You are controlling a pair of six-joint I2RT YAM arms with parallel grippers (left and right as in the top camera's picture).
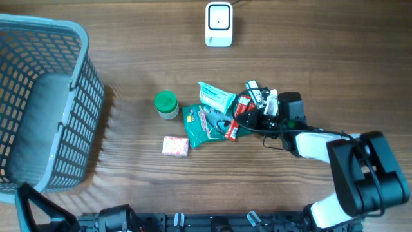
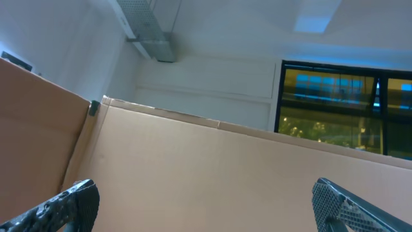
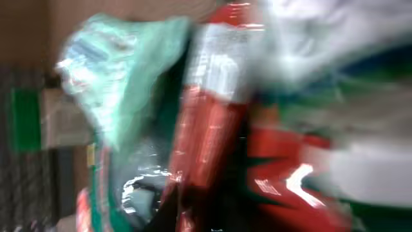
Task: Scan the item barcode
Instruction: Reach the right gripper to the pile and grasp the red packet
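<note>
It looks like a mock shop checkout inside a lab: a wooden bench with a white scanner at 12 o'clock, a grey shopping basket at 9 o'clock, small packaged goods in the centre, and a cardboard wall nearby.

L gripper jaws wide, aimed up; R arm stretched fwd, R gripper low (jaws unclear).

Overhead: down on table. Left wrist: upward. Right wrist: close on packets.

One basket, one scanner, one jar, roughly five packets.
</note>
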